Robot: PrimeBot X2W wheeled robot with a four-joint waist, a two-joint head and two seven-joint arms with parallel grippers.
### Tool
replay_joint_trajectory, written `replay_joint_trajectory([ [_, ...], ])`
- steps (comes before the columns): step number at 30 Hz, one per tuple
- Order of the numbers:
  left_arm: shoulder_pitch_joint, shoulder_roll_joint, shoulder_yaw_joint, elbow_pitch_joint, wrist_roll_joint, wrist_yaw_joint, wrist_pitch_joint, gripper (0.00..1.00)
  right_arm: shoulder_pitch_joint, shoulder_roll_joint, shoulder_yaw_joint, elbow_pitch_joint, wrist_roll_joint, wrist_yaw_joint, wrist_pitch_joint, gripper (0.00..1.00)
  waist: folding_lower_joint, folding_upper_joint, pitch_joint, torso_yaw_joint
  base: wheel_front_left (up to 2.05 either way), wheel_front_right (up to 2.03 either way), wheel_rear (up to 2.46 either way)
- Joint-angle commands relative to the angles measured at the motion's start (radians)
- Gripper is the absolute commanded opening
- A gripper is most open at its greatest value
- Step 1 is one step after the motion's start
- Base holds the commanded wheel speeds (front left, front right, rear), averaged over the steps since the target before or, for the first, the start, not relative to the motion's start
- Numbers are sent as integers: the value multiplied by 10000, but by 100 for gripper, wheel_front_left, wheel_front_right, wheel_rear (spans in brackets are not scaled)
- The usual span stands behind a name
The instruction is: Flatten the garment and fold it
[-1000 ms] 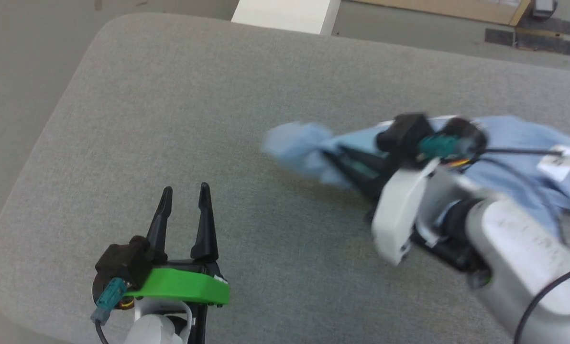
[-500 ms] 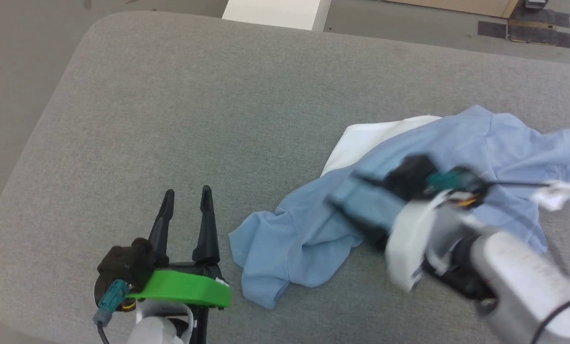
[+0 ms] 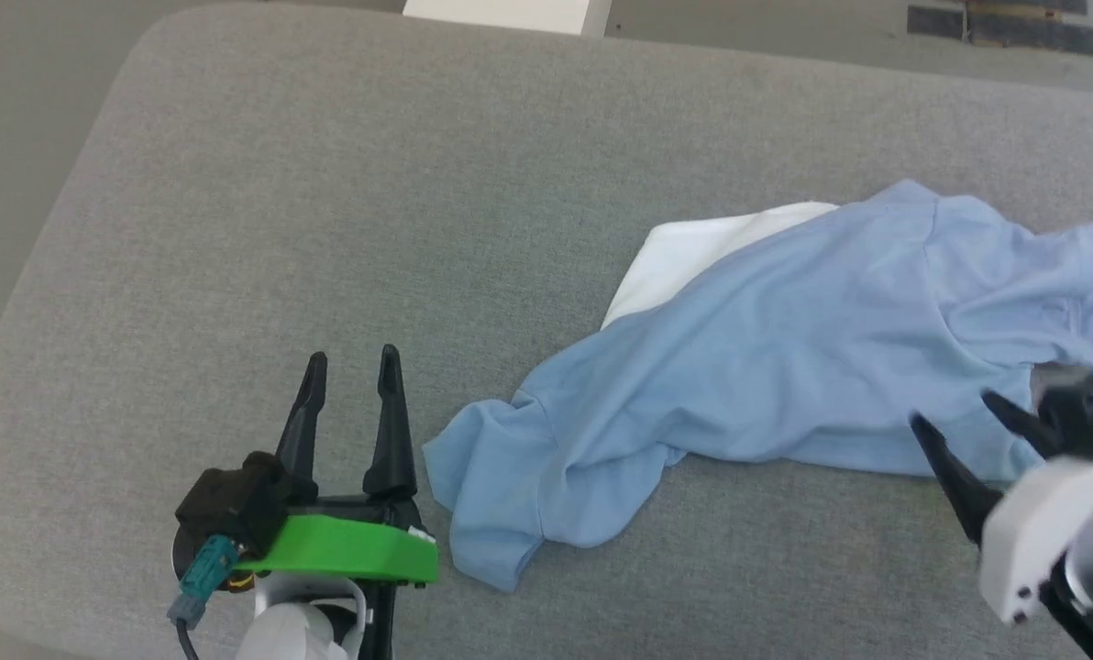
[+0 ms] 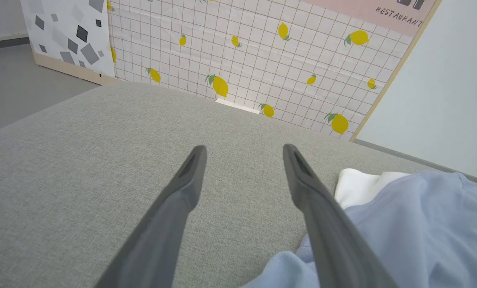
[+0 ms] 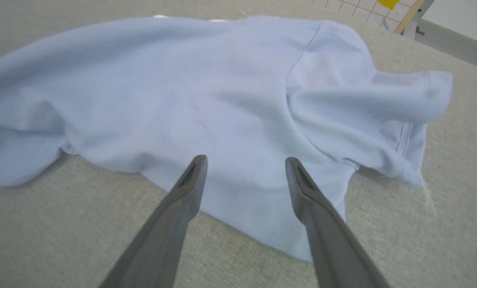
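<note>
The garment is a light blue shirt lying crumpled across the right half of the grey padded table, with a white panel showing at its far edge. My right gripper hovers open at the shirt's near right edge, holding nothing. In the right wrist view the garment spreads ahead of the open right gripper, a stitched hem at the right. My left gripper stands open just left of the bunched sleeve end. The left wrist view has the left gripper over bare table, the garment at the right.
The table's rounded left corners and near edge lie close to my left arm. Grey floor runs beyond the table, with a white block at its far edge. A lemon-print panel stands behind the table in the left wrist view.
My right gripper let go of the garment, opened, and drew back to the lower right. The shirt, dragged leftward a second ago, now lies spread on the table. The left gripper has stayed put.
</note>
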Motion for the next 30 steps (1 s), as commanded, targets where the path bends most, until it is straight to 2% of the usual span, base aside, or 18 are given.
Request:
replay_joint_trajectory([
  [1, -83, -34, -13, -29, 51, 30, -47, 100, 179, 75, -161, -97, -133, -15, 72, 100, 0, -1, 209, -25, 0, 0, 0],
  [5, -262, -34, -110, 49, 73, 0, -47, 100, 423, 87, -315, 264, -642, -15, 161, 100, 0, -1, 375, -1, 0, 0, 0],
  [9, -376, -34, -153, 164, 108, -35, -47, 100, 74, -20, 139, 1222, -951, -15, 202, 100, 0, -1, 400, -7, 0, 0, 0],
  [10, -382, -34, -150, 185, 121, -37, -47, 100, -41, -40, 270, 1427, -967, -15, 213, 80, 0, -1, 379, -27, 0, 0, 0],
  [11, -380, -34, -139, 207, 137, -40, -47, 100, -217, -40, 360, 1631, -980, -15, 166, 42, 0, -1, 352, -54, 0, 0, 0],
  [12, -374, -34, -126, 222, 155, -45, -47, 100, -378, -64, 402, 1733, -1050, -15, 55, 9, 0, -1, 327, -83, 0, 0, 0],
  [13, -358, -34, -101, 244, 185, -51, -47, 100, -565, -120, 471, 1853, -1148, -15, -52, 0, 0, -1, 281, -133, 0, 0, 0],
  [19, -176, -34, 51, 310, 274, -146, -47, 100, -1247, -218, 316, 1657, -845, -15, -366, 0, 0, -1, -149, -468, 0, 0, 0],
  [25, 119, -34, 123, 305, 252, -152, -47, 100, -669, -482, -206, 274, 34, -15, 361, 0, 0, -1, -594, -787, 0, 0, 0],
  [26, 154, -34, 137, 300, 253, -152, -47, 100, -547, -492, -305, 106, 64, -15, 366, 5, 0, -1, -622, -827, 0, 0, 0],
  [27, 185, -34, 159, 293, 254, -158, -47, 100, -415, -438, -432, -57, 88, -15, 298, 75, 0, -1, -644, -868, 0, 0, 0],
  [28, 198, -34, 183, 284, 255, -171, -47, 100, -292, -356, -537, -142, 80, -15, 226, 100, 0, -1, -649, -894, 0, 0, 0],
  [30, 193, -34, 248, 250, 284, -205, -47, 100, -125, -202, -587, -190, 37, -15, 121, 100, 0, -1, -608, -933, 0, 0, 0],
])
